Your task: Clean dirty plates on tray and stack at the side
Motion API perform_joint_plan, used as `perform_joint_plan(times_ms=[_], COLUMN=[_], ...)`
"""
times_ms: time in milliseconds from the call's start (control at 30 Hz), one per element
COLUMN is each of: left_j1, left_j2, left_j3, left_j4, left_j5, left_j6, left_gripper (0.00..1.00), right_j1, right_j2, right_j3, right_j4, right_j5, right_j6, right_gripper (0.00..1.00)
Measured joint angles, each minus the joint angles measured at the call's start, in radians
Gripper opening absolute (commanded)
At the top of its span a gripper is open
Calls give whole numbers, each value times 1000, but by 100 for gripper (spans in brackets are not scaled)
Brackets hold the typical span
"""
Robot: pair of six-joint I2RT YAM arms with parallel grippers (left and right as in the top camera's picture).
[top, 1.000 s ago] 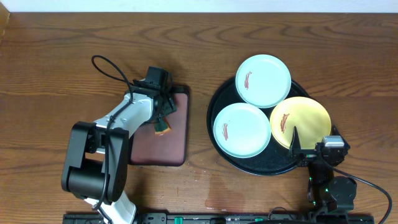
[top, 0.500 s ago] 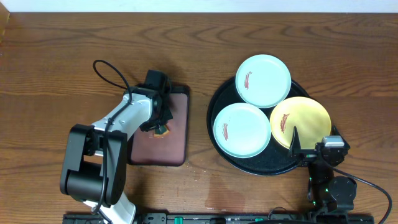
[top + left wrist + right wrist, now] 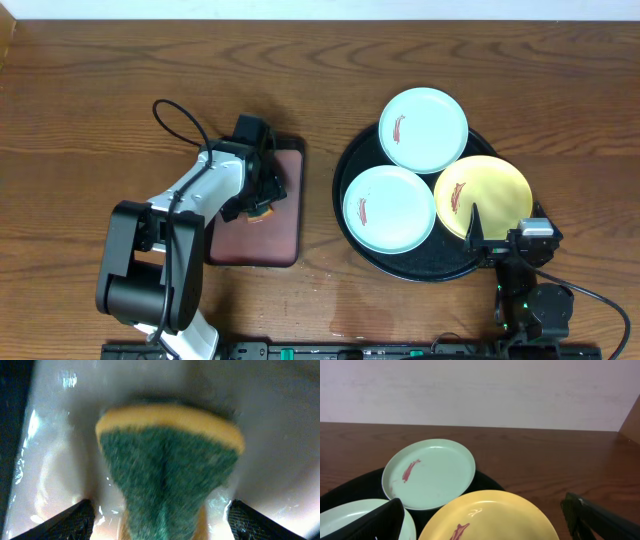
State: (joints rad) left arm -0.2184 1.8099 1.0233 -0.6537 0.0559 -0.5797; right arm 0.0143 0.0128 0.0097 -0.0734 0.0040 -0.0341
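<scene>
Left fingers gape around the squashy sponge, right fingers hang wide too; those glossy, stiff plates likely need a rim pinch.

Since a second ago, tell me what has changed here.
The left gripper drew back along the maroon tray onto the sponge, jaws open astride it, no grip shown. The right gripper, the three plates and the black tray stayed put.

A small round yellow plate is lying just ahead of the right tool, two pale mint-blue plates beyond it, all flat, smeared reddish-brown, sitting side by side on the large glossy black round tray.
</scene>
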Motion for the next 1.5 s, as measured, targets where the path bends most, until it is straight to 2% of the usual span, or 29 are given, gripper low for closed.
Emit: perform_joint_plan(times_ms=[33, 100, 133, 233, 300, 333, 533, 567, 633, 700, 800, 967, 1033, 1100, 1233, 1333, 1367, 1500], left_j1=[0, 2, 2, 3, 5, 6, 8, 8, 8, 3, -7, -6, -6, -6, -4, -1, 0, 2], left_j2=[0, 0, 0, -1, -1, -1, -2, -2, -2, -5, -11, -10, -8, -5, -3, -2, 0, 2], left_j3=[0, 0, 0, -1, -1, -2, -3, -3, -3, -3, -3, -3, -4, -5, -12, -15, -16, -16], left_j4=[-6, -32, -38, -50, -54, -55, -51, -48, -37, -5, 39, 103, 126, 141, 164, 180, 187, 198], left_j5=[3, 21, 24, 36, 42, 44, 58, 60, 73, 103, 98, 25, -1, -23, -60, -76, -82, -89], left_j6=[0, 1, -3, -7, -7, -9, -5, -4, 1, -5, -8, -16, -14, -14, 0, 9, 9, 3], left_gripper=[75, 63, 52, 30, 19, 8, 10, 17, 64, 76, 84, 86, 83, 67, 43, 13, 7, 8], right_j1=[0, 0, 0, 0, 0, 0, 0, 0, 0, 0, 0, 0, 0, 0, 0, 0, 0, 0], right_j2=[0, 0, 0, 0, 0, 0, 0, 0, 0, 0, 0, 0, 0, 0, 0, 0, 0, 0], right_j3=[0, 0, 0, 0, 0, 0, 0, 0, 0, 0, 0, 0, 0, 0, 0, 0, 0, 0], right_j4=[0, 0, 0, 0, 0, 0, 0, 0, 0, 0, 0, 0, 0, 0, 0, 0, 0, 0], right_j5=[0, 0, 0, 0, 0, 0, 0, 0, 0, 0, 0, 0, 0, 0, 0, 0, 0, 0], right_j6=[0, 0, 0, 0, 0, 0, 0, 0, 0, 0, 0, 0, 0, 0, 0, 0, 0, 0], right_gripper=[99, 99, 99, 99, 99, 99, 99, 99, 99, 99, 99, 99, 99, 99, 99, 99, 99, 99])
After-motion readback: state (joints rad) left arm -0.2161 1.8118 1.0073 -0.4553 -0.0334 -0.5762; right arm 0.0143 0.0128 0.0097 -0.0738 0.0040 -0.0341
